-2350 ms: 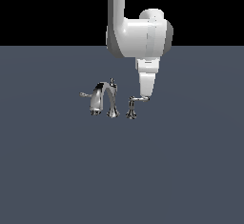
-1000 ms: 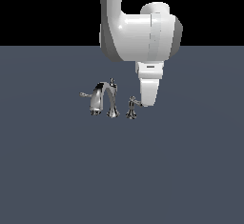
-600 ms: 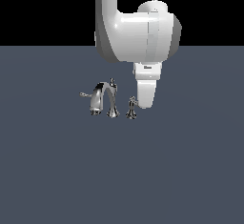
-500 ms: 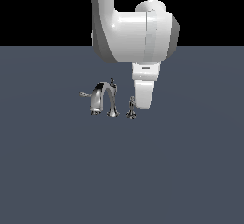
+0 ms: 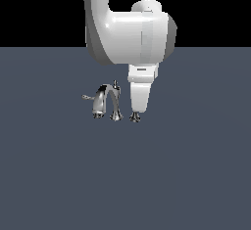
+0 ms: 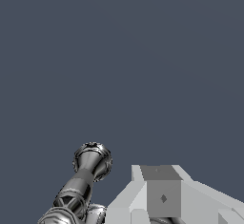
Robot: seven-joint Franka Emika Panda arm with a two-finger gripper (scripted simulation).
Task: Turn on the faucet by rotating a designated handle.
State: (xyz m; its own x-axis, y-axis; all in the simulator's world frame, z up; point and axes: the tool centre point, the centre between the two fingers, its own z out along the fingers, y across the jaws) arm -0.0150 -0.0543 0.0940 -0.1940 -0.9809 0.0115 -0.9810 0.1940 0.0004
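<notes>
Faucet (image 5: pixel 109 102) sits on the flat grey counter (image 5: pixel 196 165), roughly mid-surface and well away from every edge. Chrome arched spout with a small knob on top.

A thin lever stub (image 5: pixel 87 97) sticks out toward the exterior view's left, beyond the spout.

The handle (image 5: pixel 135 117) is just beside the spout base, on the exterior view's right. Exterior view shows only its flared base; the upper part is hidden behind the claw.

Claw (image 5: pixel 137 110) hangs straight down off the white arm (image 5: pixel 130 33), tip right over the handle pedestal. Whether it touches the handle can't be told from this angle.

Claw state: cannot tell. The exterior view shows the fingers as one tapered white block with no visible gap. The wrist view shows only a pale grey piece of the claw body (image 6: pixel 162 197) at the frame edge.

Wrist view also picks up a chrome waisted pedestal (image 6: pixel 83 180) seen almost end-on, just beside that grey block, with the bare counter behind it. Looks like the handle, but its lever isn't clearly visible there.
</notes>
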